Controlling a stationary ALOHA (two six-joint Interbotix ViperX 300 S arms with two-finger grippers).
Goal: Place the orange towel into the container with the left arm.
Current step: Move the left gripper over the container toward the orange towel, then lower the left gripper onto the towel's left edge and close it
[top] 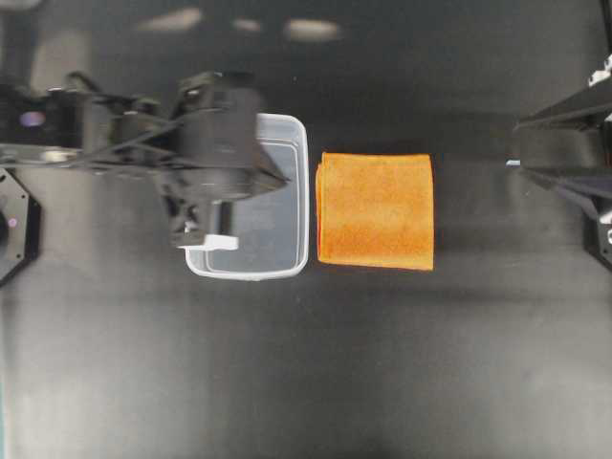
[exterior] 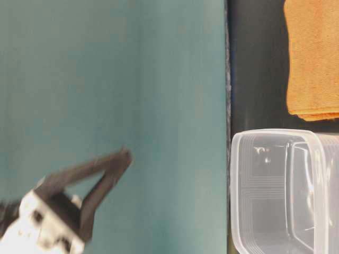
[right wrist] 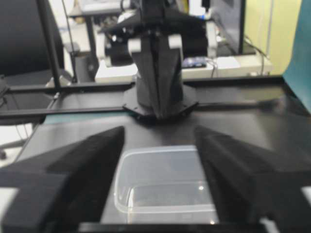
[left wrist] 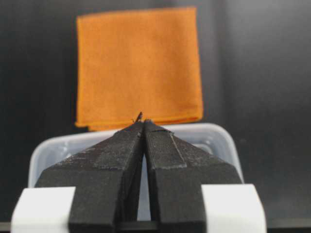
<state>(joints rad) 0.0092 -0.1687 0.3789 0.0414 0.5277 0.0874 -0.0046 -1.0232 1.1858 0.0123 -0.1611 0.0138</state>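
The orange towel (top: pixel 375 210) lies flat and folded on the black table, just right of the container (top: pixel 287 258), a clear plastic tub. My left arm (top: pixel 215 153) hangs over the tub's left half, its gripper (top: pixel 285 180) pointing toward the towel. In the left wrist view the left gripper (left wrist: pixel 143 122) is shut with nothing between its fingers, above the container's rim (left wrist: pixel 214 133), and the towel (left wrist: pixel 138 68) lies beyond it. In the right wrist view the right gripper (right wrist: pixel 159 145) stands wide open and empty, with the container (right wrist: pixel 165 187) showing between its fingers.
The right arm (top: pixel 564 153) sits at the table's right edge. The table-level view shows the towel (exterior: pixel 312 58), the container (exterior: pixel 280 190), a teal wall (exterior: pixel 132 79) and a blurred black gripper (exterior: pixel 100 177). The left arm's base (right wrist: pixel 158 63) faces the right wrist camera.
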